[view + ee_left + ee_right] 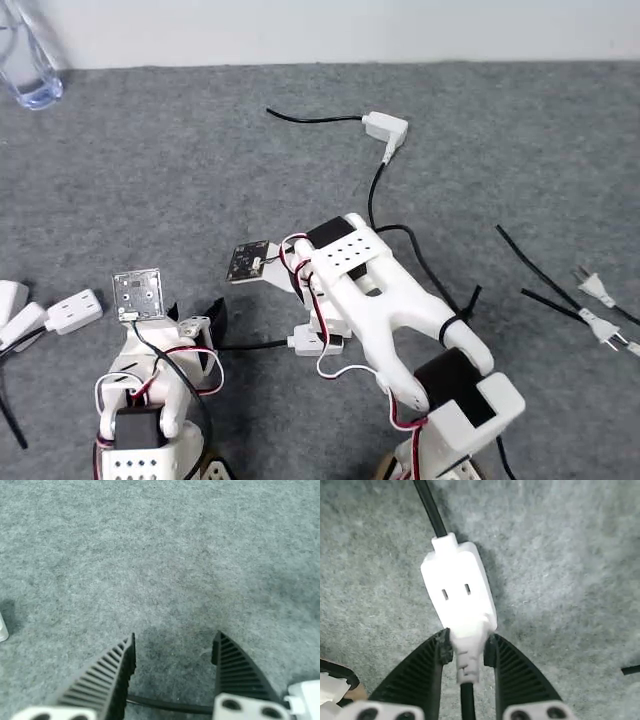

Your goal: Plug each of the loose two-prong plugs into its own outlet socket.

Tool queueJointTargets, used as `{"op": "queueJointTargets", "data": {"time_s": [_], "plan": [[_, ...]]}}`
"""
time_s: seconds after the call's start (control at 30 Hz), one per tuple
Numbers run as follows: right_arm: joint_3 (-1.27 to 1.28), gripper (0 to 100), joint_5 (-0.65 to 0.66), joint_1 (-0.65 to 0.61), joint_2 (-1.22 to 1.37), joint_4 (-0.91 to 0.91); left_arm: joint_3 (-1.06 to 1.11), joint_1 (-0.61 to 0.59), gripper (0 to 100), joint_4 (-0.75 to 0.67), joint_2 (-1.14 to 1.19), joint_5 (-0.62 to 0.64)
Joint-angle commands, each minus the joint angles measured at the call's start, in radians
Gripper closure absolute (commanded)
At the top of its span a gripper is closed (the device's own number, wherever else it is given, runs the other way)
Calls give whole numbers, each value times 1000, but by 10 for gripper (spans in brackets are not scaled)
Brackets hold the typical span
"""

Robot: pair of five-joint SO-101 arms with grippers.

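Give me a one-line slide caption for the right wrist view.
Right gripper clamps a white plug butted against the end of a white outlet socket lying on grey carpet.

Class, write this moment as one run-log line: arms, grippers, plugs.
right gripper: shut on white plug at outlet socket | left gripper: open above black cord | loose plug, second loose plug: lying unplugged

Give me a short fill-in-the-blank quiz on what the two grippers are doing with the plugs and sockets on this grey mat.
1. The right gripper is ____ on a white plug.
2. The socket just ahead of that plug shows ____ slots on its face.
3. The left gripper hangs ____ over the grey mat, gripping nothing.

Missing words: shut; two; open.
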Motion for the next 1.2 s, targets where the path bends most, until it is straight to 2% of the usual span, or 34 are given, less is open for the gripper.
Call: {"op": "queueJointTargets", "data": {"time_s": [0.0,0.27,0.33,0.53,0.63,0.83,1.17], "plan": [[12,991,-9,-18,102,-47,-8,-3,758,6,-12,-9],[-31,962,-26,-18,76,19,-15,-12,758,-5,-12,-11],[-32,896,-49,-18,61,45,-22,-31,758,-20,-12,-11],[-86,611,-160,-18,10,117,-28,-236,758,-100,-12,-6],[-172,530,-190,-18,-18,182,-27,-348,758,-130,-12,-5],[-307,519,-213,-48,-50,236,-8,-505,758,-100,-11,-9],[-224,519,-212,-153,-42,134,-8,-509,758,-55,-11,-11]]}}
